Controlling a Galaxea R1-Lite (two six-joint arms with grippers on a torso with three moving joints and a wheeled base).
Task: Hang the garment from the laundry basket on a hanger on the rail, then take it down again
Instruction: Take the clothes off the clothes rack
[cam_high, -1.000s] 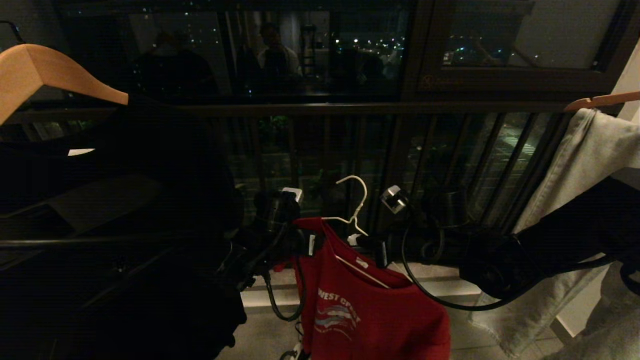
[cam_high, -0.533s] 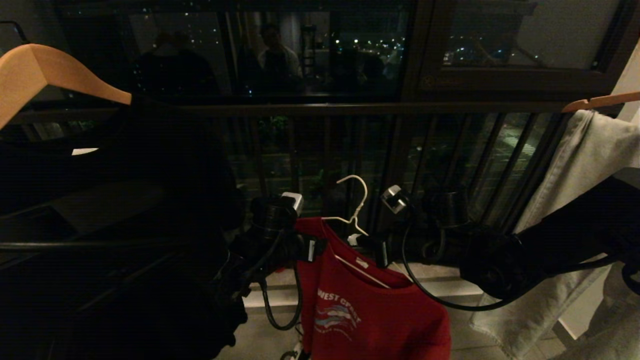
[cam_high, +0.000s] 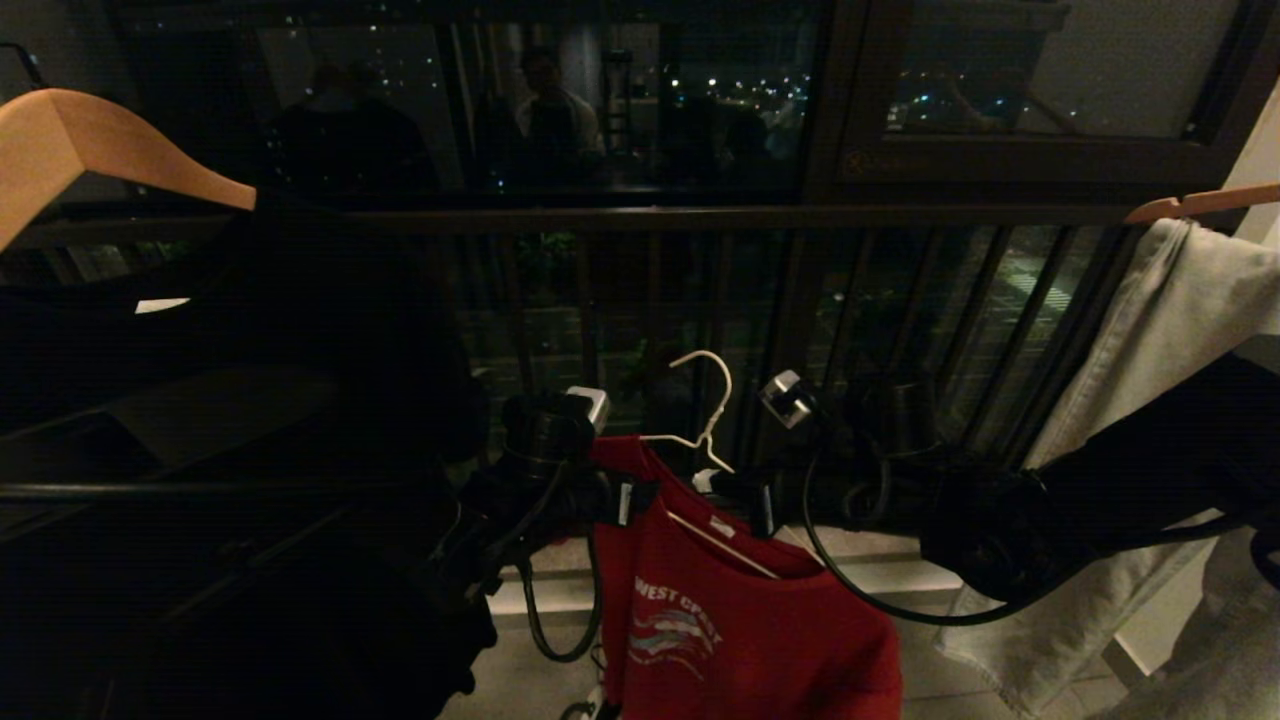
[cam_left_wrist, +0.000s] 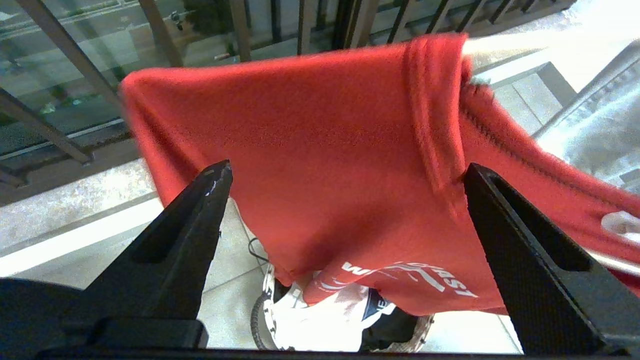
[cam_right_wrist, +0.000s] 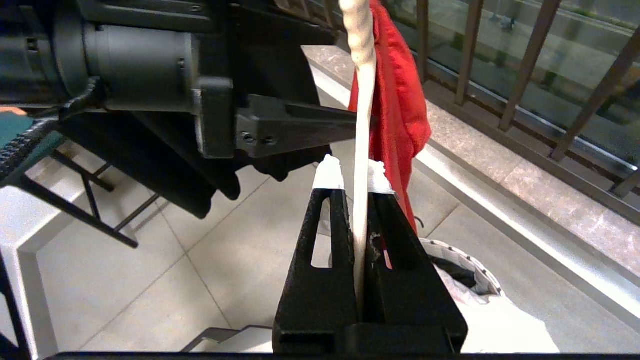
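Observation:
The garment (cam_high: 740, 620), a red T-shirt with white lettering, hangs on the thin cream hanger (cam_high: 712, 400), whose hook points up in mid-air. My right gripper (cam_high: 745, 500) is shut on the hanger wire (cam_right_wrist: 362, 100) just below the twisted neck. My left gripper (cam_high: 625, 500) is wide open at the shirt's left shoulder. Its fingers (cam_left_wrist: 210, 185) stand either side of the red cloth (cam_left_wrist: 320, 150) without pinching it. The laundry basket (cam_right_wrist: 472, 267) stands on the floor below the shirt, with white and dark clothes in it. The rail is out of view above.
A thick wooden hanger (cam_high: 90, 140) carries a black T-shirt (cam_high: 250, 400) at my left. A pale garment (cam_high: 1150, 400) hangs at the right. The dark balcony railing (cam_high: 640, 215) runs across behind. People are reflected in the window glass (cam_high: 540, 100).
Almost nothing. My left gripper has settled very slightly lower beside the shirt's shoulder, still open. The right gripper, hanger and shirt stay where they were.

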